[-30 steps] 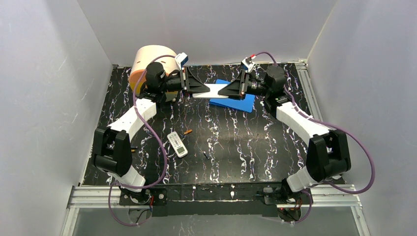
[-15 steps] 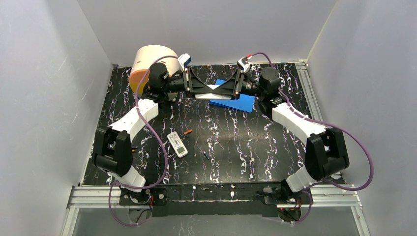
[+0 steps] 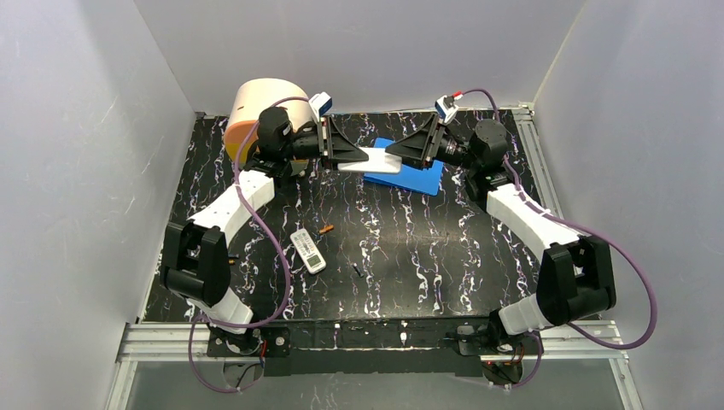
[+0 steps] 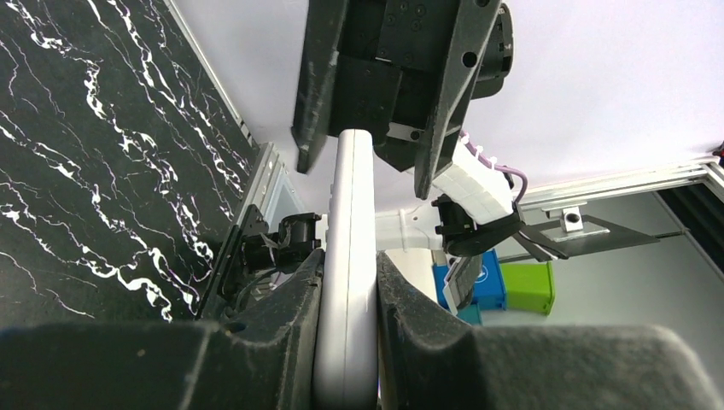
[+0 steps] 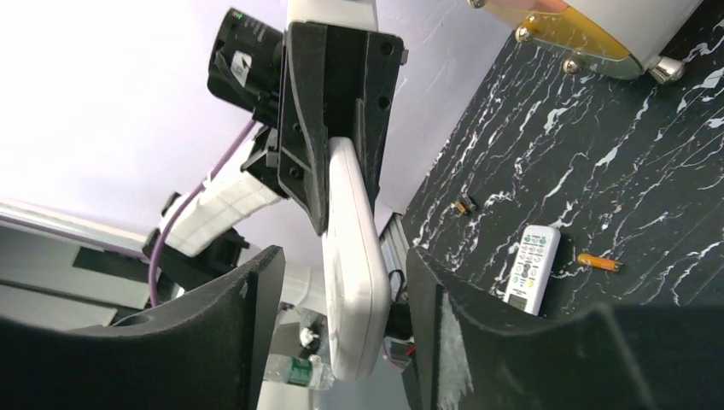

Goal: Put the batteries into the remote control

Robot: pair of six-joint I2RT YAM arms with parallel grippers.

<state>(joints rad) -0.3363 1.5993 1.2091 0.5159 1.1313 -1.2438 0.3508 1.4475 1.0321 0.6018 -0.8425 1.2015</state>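
Observation:
My left gripper [image 3: 354, 156] is shut on a plain white remote [image 3: 378, 161] and holds it level in the air over the back of the table. In the left wrist view the remote [image 4: 350, 256] is clamped edge-on between both fingers. My right gripper [image 3: 398, 155] faces it from the right, open. In the right wrist view the remote's free end [image 5: 354, 282] lies between the spread fingers [image 5: 248, 342] without touching them. An orange battery [image 3: 325, 229] and a dark battery [image 3: 357, 270] lie on the table. The orange one also shows in the right wrist view [image 5: 598, 262].
A second white remote with buttons [image 3: 308, 250] lies left of centre beside the orange battery. A blue flat tray [image 3: 423, 179] lies under the grippers at the back. A cream and orange cylinder [image 3: 256, 107] stands at the back left corner. White walls enclose the table.
My right gripper first closed in on the left gripper along the remote, then drew back to the right and is now open but closing. The left gripper still holds the remote in place.

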